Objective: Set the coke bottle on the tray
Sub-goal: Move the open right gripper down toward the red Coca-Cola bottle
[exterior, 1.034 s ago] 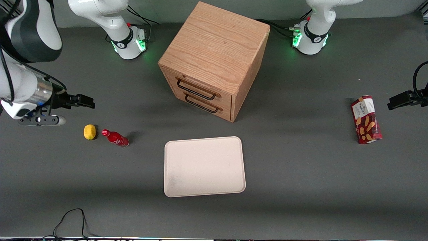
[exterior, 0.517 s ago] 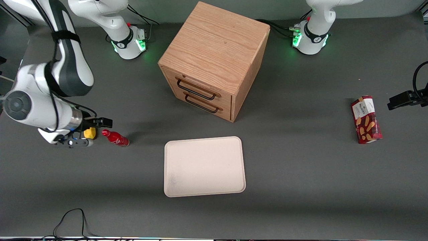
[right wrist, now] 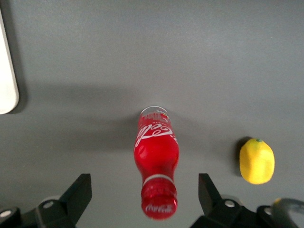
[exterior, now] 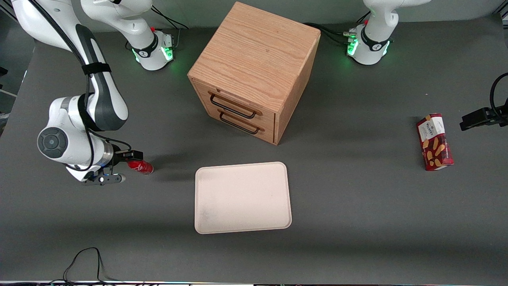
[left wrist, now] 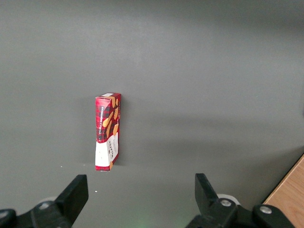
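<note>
1. Coke bottle [exterior: 141,166]: small red bottle with a red cap and white script, standing on the dark table [exterior: 357,206] toward the working arm's end, at roughly nine o'clock from the tray and well apart from it. In the right wrist view the bottle [right wrist: 156,168] is seen from above, cap nearest the camera and clear base farthest.
2. Tray [exterior: 242,197]: cream-white, rectangular, rounded corners and low rim; flat on the table, nearer the front camera than the cabinet. One rim edge [right wrist: 8,71] shows in the right wrist view.
3. Gripper [exterior: 129,156]: right arm's, poised directly above the bottle's cap. In the right wrist view [right wrist: 146,195] its two dark fingers [right wrist: 78,192] stand wide apart, one on either side of the bottle, touching nothing.
4. Lemon [right wrist: 257,161]: yellow, lying on the table just beside the bottle; hidden by the arm in the front view.
5. Wooden cabinet [exterior: 254,71]: two drawers with dark handles, at twelve o'clock from the tray.
6. Red snack box [exterior: 434,142]: lying flat toward the parked arm's end; also seen in the left wrist view [left wrist: 107,131].
</note>
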`<move>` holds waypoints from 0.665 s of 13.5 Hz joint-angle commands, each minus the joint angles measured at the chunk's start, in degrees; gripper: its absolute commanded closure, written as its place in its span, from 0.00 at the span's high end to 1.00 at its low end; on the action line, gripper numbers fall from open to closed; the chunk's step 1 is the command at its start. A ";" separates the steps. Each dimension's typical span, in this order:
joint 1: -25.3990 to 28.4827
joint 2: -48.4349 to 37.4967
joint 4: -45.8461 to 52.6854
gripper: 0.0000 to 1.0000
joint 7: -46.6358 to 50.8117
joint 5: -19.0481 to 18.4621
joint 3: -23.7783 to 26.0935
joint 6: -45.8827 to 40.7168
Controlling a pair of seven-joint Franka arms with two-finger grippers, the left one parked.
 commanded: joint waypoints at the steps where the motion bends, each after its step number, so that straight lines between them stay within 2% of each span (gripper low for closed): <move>1: 0.11 -1.36 -3.16 0.99 -2.02 -0.81 -0.05 2.80; 7: 0.02 -2.23 -4.57 0.95 -4.65 -0.81 -0.58 3.15; 9: 0.02 -2.50 -4.66 0.87 -4.83 -0.81 -0.67 3.15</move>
